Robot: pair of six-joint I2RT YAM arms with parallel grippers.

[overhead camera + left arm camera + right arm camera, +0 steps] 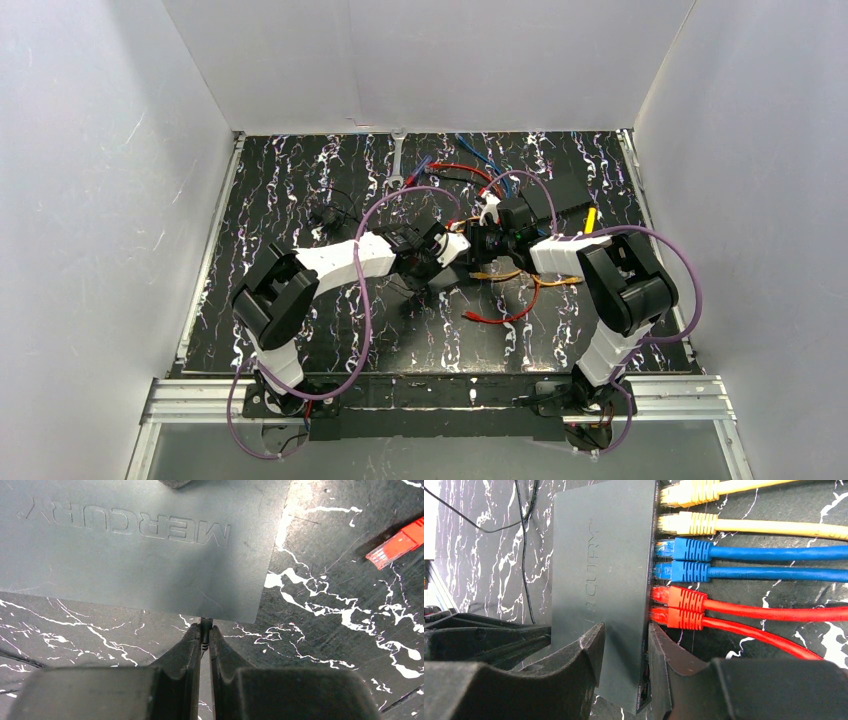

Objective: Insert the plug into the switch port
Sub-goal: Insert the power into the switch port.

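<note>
Marbled blk tabletop (280,180); matte flat switch (599,570) clamped in R tool (624,636); L tool (205,632) pinched together.

One switch (599,570) is in sight. Six plugs sit in its row of sockets: two yellow plugs (686,495), two blue plugs (691,549) and two red plugs (684,600), each on its own cable. Two loose red plugs lie apart from them. There is one wrench (398,155). Two arms are present, the left arm (335,262) and the right arm (625,285).
</note>
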